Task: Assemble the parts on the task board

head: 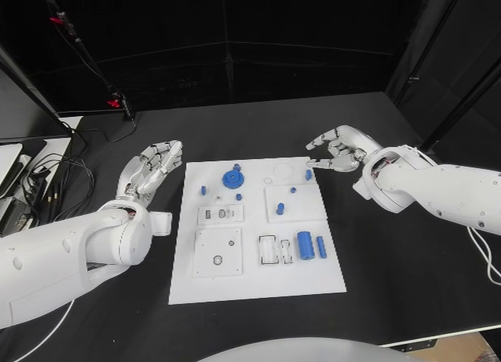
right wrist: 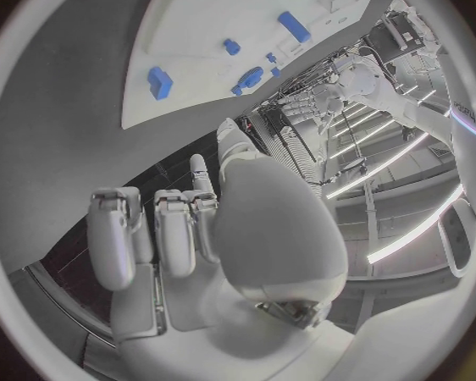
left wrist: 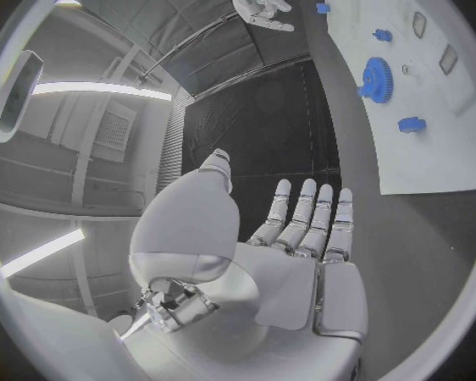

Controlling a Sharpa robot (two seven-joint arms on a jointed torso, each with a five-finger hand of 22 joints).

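Observation:
The white task board [head: 256, 226] lies flat in the middle of the black table. On it are a blue gear [head: 233, 179] at the far end, two blue cylinders [head: 305, 245] near the right edge and several small blue parts [head: 281, 207]. My left hand [head: 152, 167] hovers just left of the board's far corner, flat, with straight fingers [left wrist: 301, 220] and nothing in it. My right hand [head: 338, 149] hangs by the board's far right corner with most fingers [right wrist: 153, 237] curled in and nothing between them. The left wrist view shows the gear [left wrist: 376, 80] on the board [left wrist: 440, 135].
Cables and a pale device [head: 22, 181] lie at the table's left edge. Black curtains stand behind the table. The table's front edge [head: 457, 337] runs near the bottom right. Bare black tabletop lies on both sides of the board.

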